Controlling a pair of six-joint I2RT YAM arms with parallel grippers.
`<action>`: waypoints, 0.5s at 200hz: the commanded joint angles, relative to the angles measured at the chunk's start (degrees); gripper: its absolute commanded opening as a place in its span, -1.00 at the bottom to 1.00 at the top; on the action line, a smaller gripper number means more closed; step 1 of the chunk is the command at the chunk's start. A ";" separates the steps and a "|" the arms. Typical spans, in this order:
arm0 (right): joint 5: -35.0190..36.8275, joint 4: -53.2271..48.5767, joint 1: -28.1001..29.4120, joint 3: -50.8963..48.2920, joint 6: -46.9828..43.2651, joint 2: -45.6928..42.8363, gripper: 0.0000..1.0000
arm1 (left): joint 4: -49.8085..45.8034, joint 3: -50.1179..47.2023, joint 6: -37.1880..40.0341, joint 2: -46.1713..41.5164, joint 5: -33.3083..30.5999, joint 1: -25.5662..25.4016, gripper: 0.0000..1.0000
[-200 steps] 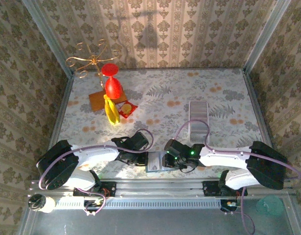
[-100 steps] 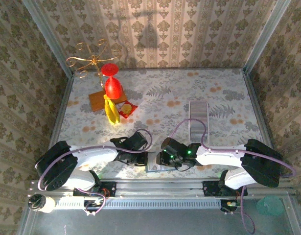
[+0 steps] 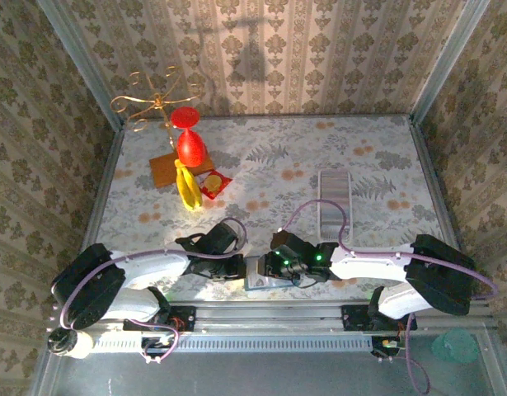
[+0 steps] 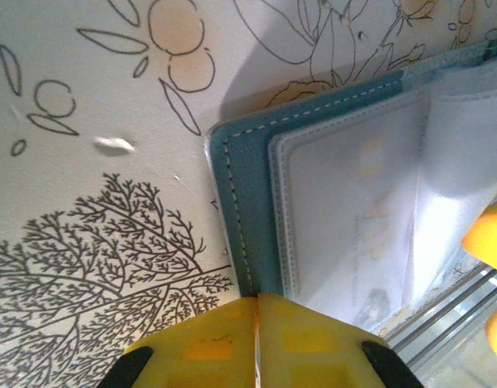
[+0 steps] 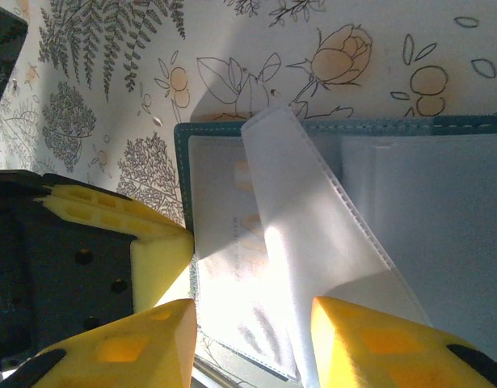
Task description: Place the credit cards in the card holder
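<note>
Over the last second the left arm had sunk lower and drawn its elbow out toward the worktop's [image 3: 377,157] left edge. The left gripper [image 4: 258,305] itself had barely moved. Its jaws were pressed together on the stitched teal rim of the card holder [image 4: 242,202], pinning it flat. The holder lay open at the middle of the worktop's near edge, in the same place as before, with its clear sleeves [image 4: 353,202] facing up.

The bigger change was on the right. The right gripper [image 5: 252,327] had slid leftward until it hung right over the open holder, close to the left gripper. Its jaws stood apart. One clear leaf [image 5: 313,234] rose between them and leaned toward one finger, and whether that finger actually touched it could not be told.

A faint orange print showed through the sleeve beneath. It may have been a card already seated, but it was too washed out to say.

Judging from this, one arm had settled into anchoring the holder while the other was working the sleeves open. No card was in either gripper yet.
</note>
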 commanded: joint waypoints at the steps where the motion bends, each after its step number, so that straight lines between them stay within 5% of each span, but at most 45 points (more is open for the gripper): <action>1: -0.78 0.39 0.44 -0.38 1.05 1.30 -0.24 | 1.10 -1.87 -1.90 -1.00 0.97 0.90 -0.81; 100: -1.80 2.33 1.23 2.33 0.17 3.81 -0.37 | 5.88 -6.46 -5.88 -3.43 2.25 3.31 -0.82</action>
